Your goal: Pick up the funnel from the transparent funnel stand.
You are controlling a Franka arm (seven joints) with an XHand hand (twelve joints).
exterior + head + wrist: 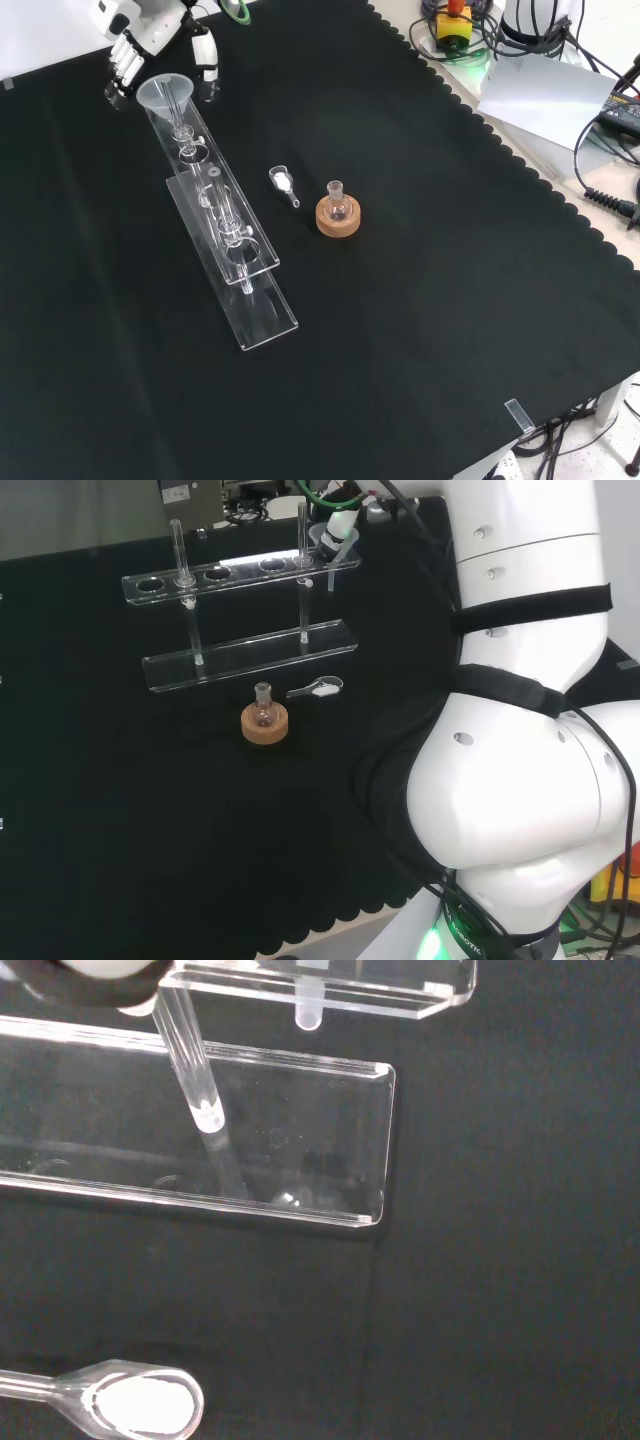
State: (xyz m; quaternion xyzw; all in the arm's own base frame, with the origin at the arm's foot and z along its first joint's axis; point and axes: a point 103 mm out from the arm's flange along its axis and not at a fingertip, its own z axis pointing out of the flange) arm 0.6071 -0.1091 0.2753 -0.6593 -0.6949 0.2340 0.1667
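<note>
Atop the clear funnel stand (225, 235), the clear cone-shaped funnel (166, 95) sits between the hand's (150, 40) spread fingers.

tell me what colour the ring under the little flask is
Light brown cork; the ring shows best in the front view.

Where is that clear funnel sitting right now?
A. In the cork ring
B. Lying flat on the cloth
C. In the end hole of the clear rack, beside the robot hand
C: the front view shows the funnel upright in the rack's end hole, with the robot hand beside it.
</note>
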